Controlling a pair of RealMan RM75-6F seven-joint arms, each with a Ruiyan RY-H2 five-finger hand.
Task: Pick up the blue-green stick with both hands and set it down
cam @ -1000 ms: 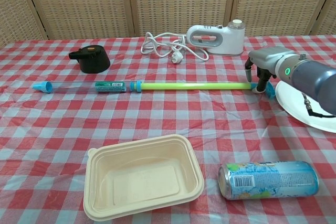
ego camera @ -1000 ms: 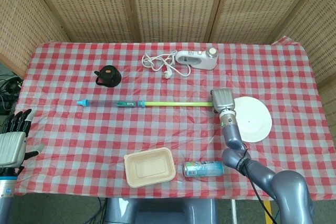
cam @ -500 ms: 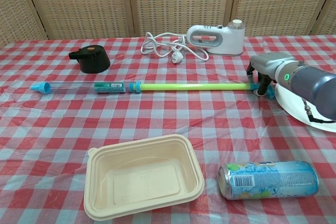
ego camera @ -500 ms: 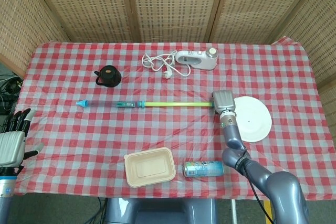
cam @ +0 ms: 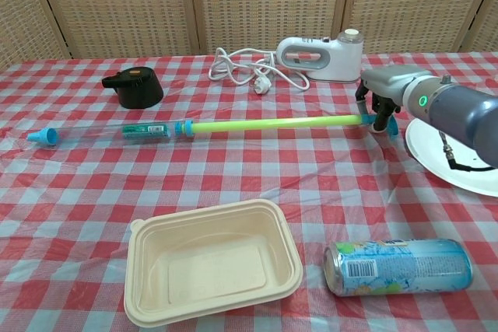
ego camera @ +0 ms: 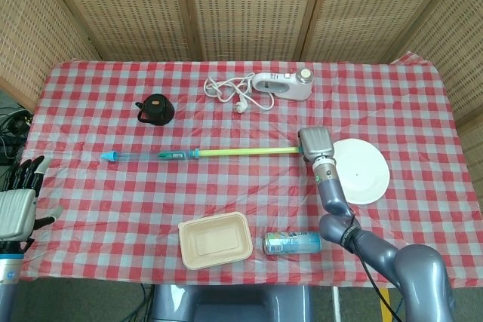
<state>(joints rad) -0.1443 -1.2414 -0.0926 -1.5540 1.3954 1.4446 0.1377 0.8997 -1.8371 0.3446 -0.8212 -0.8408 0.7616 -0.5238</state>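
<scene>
The blue-green stick [ego camera: 226, 151] [cam: 264, 124] lies across the middle of the checked table, with a yellow-green right half, a clear teal left half and a blue cap [cam: 40, 137] at its left tip. My right hand [ego camera: 315, 142] [cam: 385, 95] grips its right end, which sits a little higher than the left end in the chest view. My left hand [ego camera: 19, 201] hangs off the table's left edge, fingers apart, holding nothing, far from the stick; only the head view shows it.
A black pot [ego camera: 155, 108] stands behind the stick's left half, and a white hand mixer [ego camera: 283, 84] with its cord at the back. A white plate [ego camera: 361, 171] lies right of my right hand. A beige container [ego camera: 215, 240] and a lying can [ego camera: 292, 243] occupy the front.
The stick has slid to the left, and its right end has risen slightly in my right hand. My left hand has not moved.
</scene>
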